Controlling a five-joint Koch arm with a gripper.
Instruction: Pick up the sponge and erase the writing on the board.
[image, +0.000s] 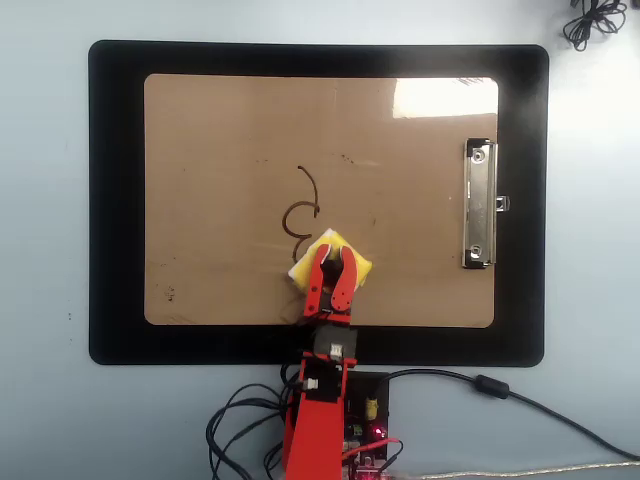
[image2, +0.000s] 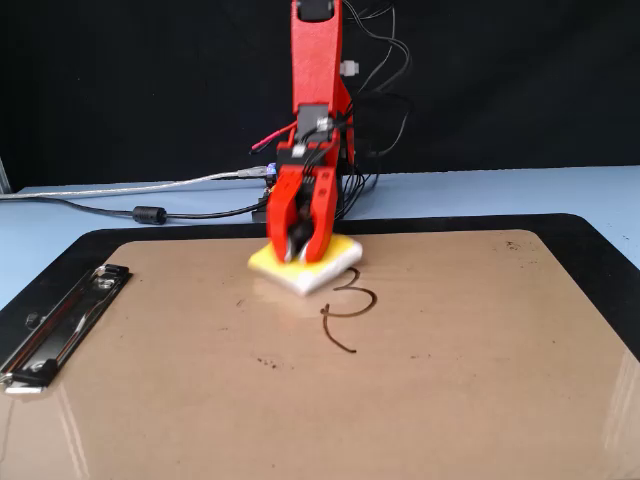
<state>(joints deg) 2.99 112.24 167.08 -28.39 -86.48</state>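
Pale blue bench (image: 45, 400) fills the overhead view, carrying a black mat (image: 115, 200) with the tan board (image: 220, 130) laid on it, its silver clip (image: 479, 205) along the right side. The red arm (image: 318, 420) enters from the bottom edge, where its base is cut off among tangled black cables (image: 240, 440). The gripper (image: 331, 262) reaches over the board's near edge with its two jaws partly closed on either side of the yellow sponge (image: 327, 246), which lies flat on the board. Just beyond the sponge's far-left corner runs the writing (image: 302, 212), a dark hooked stroke above a small loop; the sponge covers whatever lies under it. A glare patch whitens the board's far right corner, and a cable coil (image: 590, 20) sits at the top right, partly out of frame.

From the fixed view, which faces the arm against a black backdrop (image2: 120, 80), the board (image2: 480, 400) spreads across the foreground and the clip (image2: 60, 320) lies at the left. The gripper (image2: 300, 250) points down, clasping the sponge (image2: 310, 272) at the board's far edge; its jaws hide part of the sponge's top face. The writing (image2: 345, 310) sits just right of and nearer than the sponge. Grey and black cables (image2: 130, 195) trail across the bench (image2: 560, 190) at left. The arm's top is cut off.
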